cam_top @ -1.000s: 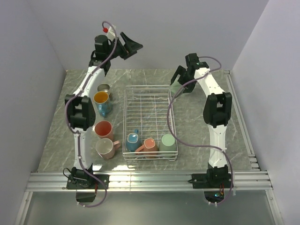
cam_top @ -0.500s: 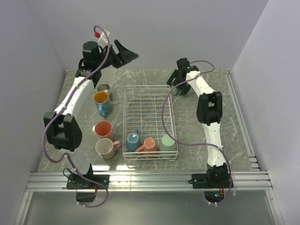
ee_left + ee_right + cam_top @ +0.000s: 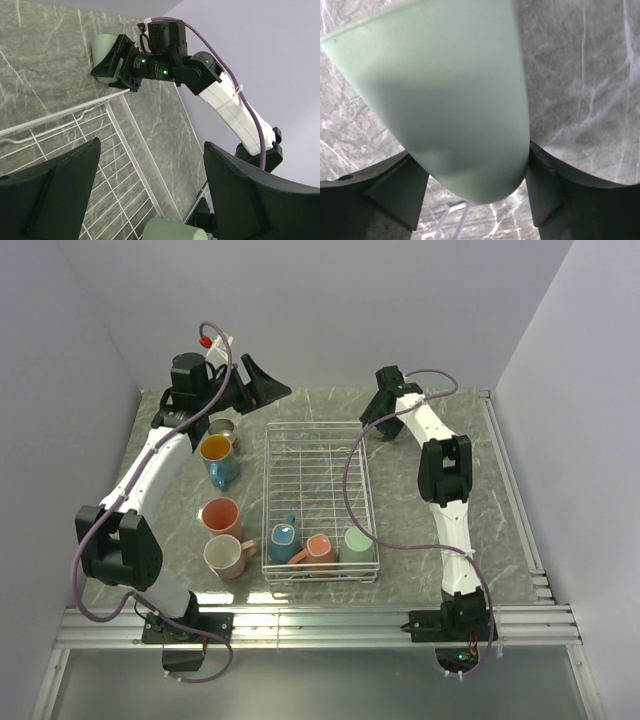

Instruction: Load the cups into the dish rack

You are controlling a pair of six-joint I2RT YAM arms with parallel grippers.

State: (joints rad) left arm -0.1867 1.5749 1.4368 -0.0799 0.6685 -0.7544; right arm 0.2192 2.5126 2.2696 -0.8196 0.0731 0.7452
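Note:
My right gripper is shut on a mint green cup at the far right corner of the white wire dish rack; its fingers press both sides of the cup. The left wrist view shows that cup held just beyond the rack's rim. In the rack's near end sit a teal cup, a salmon cup and a mint cup. My left gripper is open and empty, high above the rack's far left corner.
Left of the rack on the marble table stand a small metallic grey cup, a teal cup with an orange inside, a salmon cup and a cream-pink cup. Walls close in on the left, the back and the right.
My left arm swung its elbow out to the left and its gripper moved toward the front. My right gripper moved down and closed on the mint cup.

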